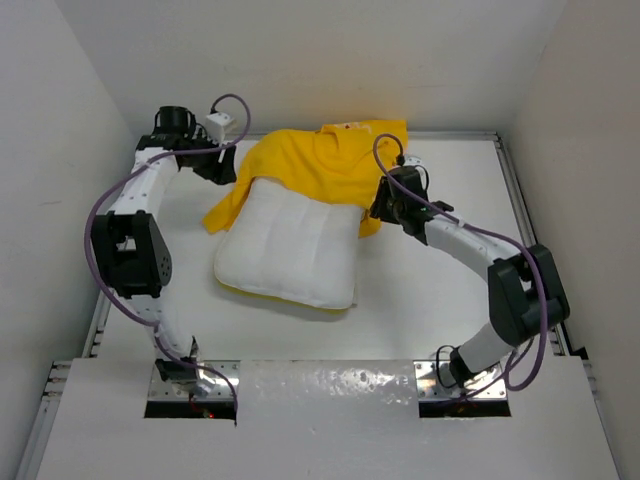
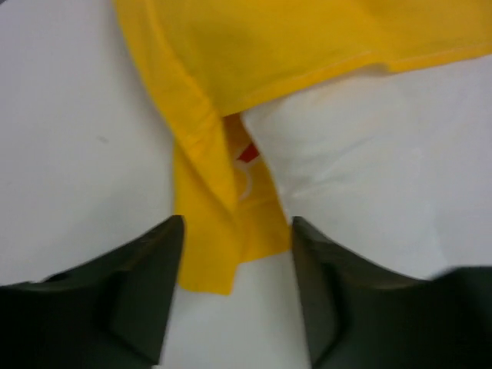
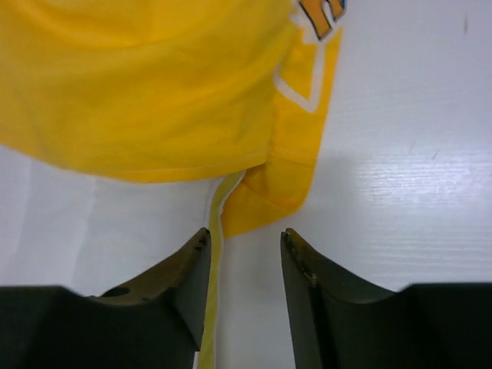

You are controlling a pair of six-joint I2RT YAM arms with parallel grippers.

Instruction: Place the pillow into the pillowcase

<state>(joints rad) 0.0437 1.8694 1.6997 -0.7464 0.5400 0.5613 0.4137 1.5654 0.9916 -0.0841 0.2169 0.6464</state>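
Pillow [image 1: 290, 250] lies mid tabletop [image 1: 430, 300]: white, puffy, quilted w/ lengthwise seams, rect. w/ rounded corners, thin yellow band along near edge. Near part is bare, far end covered by pillowcase [image 1: 320, 160]. L gripper [image 2: 234, 231] sits at pillow's far-left corner, jaws partway open. A limp yellow pillowcase flap lies below the fingers, not pinched. R gripper [image 3: 244, 234] sits at pillow's far-right side, jaws also partway open, holding nothing. Pillow's yellow band and a folded pillowcase corner lie just ahead of the gap. Pillowcase is thin bright-yellow fabric, hemmed, wrinkled, bunched toward tabletop's far edge. Bit of print shows, unreadable.
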